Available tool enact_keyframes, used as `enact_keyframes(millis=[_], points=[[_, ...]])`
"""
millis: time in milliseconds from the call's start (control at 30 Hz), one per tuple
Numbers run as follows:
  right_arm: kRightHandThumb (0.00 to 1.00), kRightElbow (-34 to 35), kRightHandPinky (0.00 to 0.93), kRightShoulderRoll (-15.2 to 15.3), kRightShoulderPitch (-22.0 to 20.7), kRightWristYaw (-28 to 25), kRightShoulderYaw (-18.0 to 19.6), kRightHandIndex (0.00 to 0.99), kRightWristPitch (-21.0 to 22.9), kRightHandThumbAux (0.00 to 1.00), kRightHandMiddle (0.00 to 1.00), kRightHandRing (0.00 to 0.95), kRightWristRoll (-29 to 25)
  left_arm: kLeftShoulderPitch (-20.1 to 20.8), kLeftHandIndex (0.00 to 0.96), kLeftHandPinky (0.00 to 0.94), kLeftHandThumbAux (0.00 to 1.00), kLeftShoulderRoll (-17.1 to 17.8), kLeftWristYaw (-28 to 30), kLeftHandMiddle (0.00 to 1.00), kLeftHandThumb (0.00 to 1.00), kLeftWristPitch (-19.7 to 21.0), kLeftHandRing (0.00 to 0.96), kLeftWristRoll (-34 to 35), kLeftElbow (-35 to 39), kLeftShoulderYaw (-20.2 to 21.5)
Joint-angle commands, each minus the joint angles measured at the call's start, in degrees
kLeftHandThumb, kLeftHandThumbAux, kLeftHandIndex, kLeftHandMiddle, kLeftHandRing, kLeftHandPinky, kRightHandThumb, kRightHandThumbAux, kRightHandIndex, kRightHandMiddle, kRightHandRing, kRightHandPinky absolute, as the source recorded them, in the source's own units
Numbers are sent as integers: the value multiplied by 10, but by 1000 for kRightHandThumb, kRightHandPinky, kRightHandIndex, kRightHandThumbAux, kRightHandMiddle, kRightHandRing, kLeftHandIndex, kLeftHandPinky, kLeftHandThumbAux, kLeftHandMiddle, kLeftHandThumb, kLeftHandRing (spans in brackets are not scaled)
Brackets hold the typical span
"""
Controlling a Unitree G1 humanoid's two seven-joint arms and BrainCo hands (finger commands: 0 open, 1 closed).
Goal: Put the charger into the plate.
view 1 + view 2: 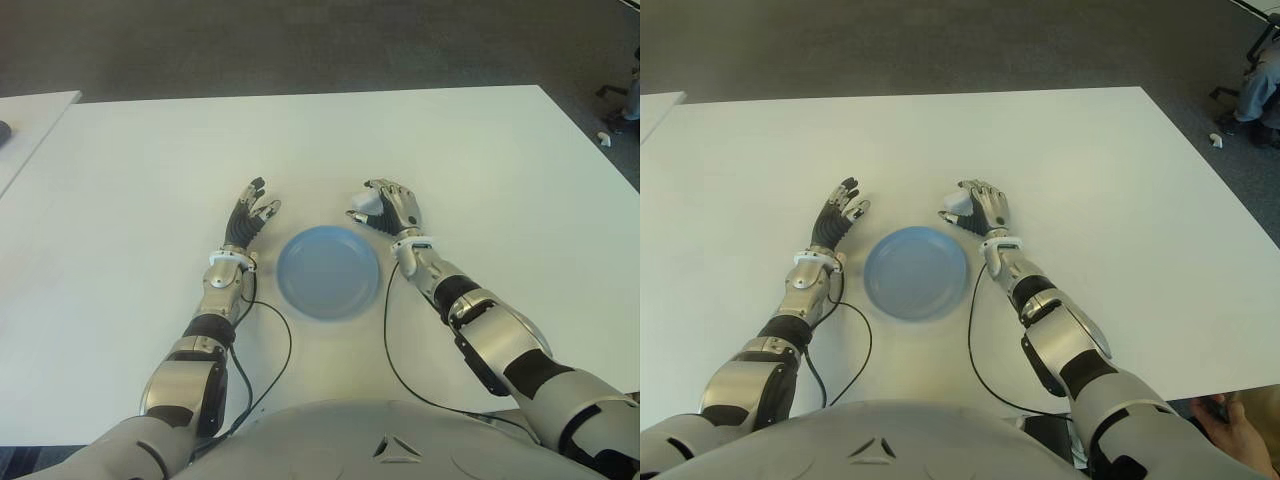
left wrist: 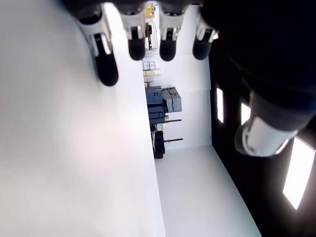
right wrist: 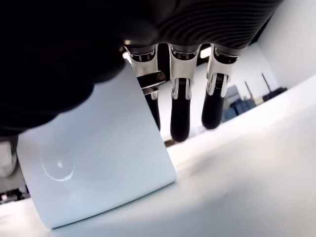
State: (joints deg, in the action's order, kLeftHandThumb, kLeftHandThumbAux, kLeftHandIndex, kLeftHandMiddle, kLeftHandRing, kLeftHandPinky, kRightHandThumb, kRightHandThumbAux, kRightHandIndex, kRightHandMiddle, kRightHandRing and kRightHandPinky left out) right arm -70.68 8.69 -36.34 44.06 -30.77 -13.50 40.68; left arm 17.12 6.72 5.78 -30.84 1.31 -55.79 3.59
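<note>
A white block-shaped charger sits in my right hand, just beyond the far right rim of the blue plate. In the right wrist view the charger fills the palm, with the fingers curled behind it and the thumb over its top. I cannot tell whether its lower edge touches the white table. Nothing lies in the plate. My left hand shows left of the plate with fingers spread and holding nothing.
Black cables run from both wrists back toward my body, near the plate. A second white table stands at the far left. A person's hand shows at the near right corner, and a seated person at the far right.
</note>
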Motion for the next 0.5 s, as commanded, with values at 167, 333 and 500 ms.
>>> enact_keyframes(millis=[167,333,500], points=[[746,-26,856,-10,48,52,-8,441,34,692,778,809,8,-57,51,23,621,-16,20,17,19,74,0,1,-36,-6],[747,-24,867,-10,47,61,-9,442,36,702,822,840,8,-55,45,20,628,-18,22,13,15,72,0,4,-37,-5],[748,-24,885,-7,44,62,-12,441,36,705,855,870,10,-55,48,28,634,-18,20,19,14,70,1,2,-35,-6]])
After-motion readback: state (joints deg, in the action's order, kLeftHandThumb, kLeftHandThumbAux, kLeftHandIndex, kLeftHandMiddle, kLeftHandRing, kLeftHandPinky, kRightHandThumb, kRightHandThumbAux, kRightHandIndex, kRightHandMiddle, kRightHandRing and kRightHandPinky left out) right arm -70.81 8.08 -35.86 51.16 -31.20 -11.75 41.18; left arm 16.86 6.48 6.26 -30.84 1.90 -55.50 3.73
